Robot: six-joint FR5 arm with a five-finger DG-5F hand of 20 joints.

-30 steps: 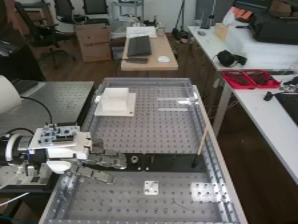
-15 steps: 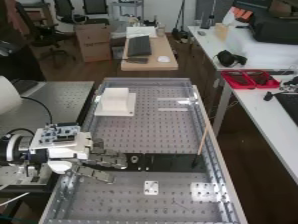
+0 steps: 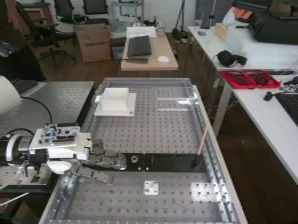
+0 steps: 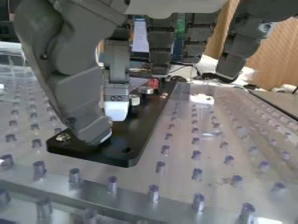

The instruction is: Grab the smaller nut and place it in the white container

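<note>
In the high view the hand [image 3: 106, 159] reaches over the left end of the flat black bar [image 3: 169, 162], fingers extended and thumb apart, and it is open. The bearing [image 3: 134, 159] stands on the bar just beyond the fingertips. I cannot see the smaller nut; the hand covers that part of the bar. The wrist view has the hand [image 4: 80, 95] low over the black bar [image 4: 126, 142], with a round metal part [image 4: 135, 100] close beside a pale fingertip and another round metal part [image 4: 146, 90] behind it. The white container [image 3: 115, 97] stands on the bench's far left part.
A white base plate [image 3: 126, 111] lies under the container. A thin wooden stick [image 3: 203, 140] leans near the bench's right rail. A small white plate with holes [image 3: 151, 188] lies on the near side of the bar. Metal rails edge the perforated bench [image 3: 143, 135].
</note>
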